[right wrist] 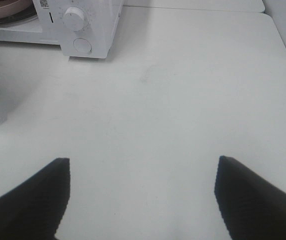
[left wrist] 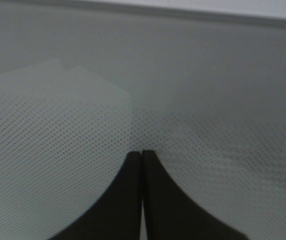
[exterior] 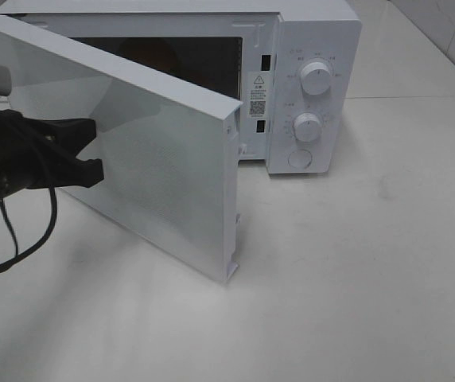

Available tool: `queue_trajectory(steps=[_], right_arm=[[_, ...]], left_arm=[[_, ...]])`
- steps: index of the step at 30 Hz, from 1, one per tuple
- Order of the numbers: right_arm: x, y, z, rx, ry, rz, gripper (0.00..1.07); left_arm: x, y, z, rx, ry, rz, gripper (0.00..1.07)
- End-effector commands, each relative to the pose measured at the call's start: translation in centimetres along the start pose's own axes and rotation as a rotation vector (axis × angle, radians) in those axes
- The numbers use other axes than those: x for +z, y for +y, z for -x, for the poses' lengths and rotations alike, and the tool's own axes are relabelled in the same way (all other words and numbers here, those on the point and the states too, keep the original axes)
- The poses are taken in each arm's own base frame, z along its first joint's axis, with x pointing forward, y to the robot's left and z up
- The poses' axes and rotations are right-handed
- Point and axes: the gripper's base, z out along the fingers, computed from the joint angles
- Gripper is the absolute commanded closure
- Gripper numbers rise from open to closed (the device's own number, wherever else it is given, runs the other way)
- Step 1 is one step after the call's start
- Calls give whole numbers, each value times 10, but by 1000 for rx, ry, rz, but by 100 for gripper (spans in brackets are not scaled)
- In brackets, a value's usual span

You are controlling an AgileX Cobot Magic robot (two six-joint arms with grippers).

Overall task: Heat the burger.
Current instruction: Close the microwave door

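Facing the open door (exterior: pixel 156 159), left tool (left wrist: pixel 142 153) (closed); table (exterior: pixel 371 278) beyond its edge.

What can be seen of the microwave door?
The door is white, looks like plastic, and has a fine dotted mesh panel. It stands upright, partly open, with its free edge toward the camera and latch hooks on that edge. The shut left pincer points at its outer face, tips very close; contact cannot be told.

The microwave (exterior: pixel 331 32) body is smooth white, faintly glossy; its door (exterior: pixel 148 151) panel carries a fine dotted mesh; the table (exterior: pixel 371 278) is matt white, lightly scuffed; the right gripper (right wrist: pixel 142 159) is matt black, finely ribbed, perhaps plastic.
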Motion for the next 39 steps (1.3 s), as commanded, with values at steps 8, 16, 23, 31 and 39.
queue_trajectory(steps=[8, 16, 23, 31, 39], right_arm=[[-3, 0, -2, 1, -28, -4, 31], [-3, 0, -2, 1, -28, -4, 31], [-3, 0, -2, 1, -28, -4, 31], [-3, 0, -2, 1, -28, -4, 31], [-3, 0, -2, 1, -28, -4, 31]], left_arm=[[44, -39, 10, 30, -6, 37, 107], [73, -58, 14, 34, 9, 60, 107], [91, -58, 20, 9, -5, 138, 107], [115, -58, 29, -7, 3, 206, 107], [132, -60, 38, -28, -13, 232, 107]])
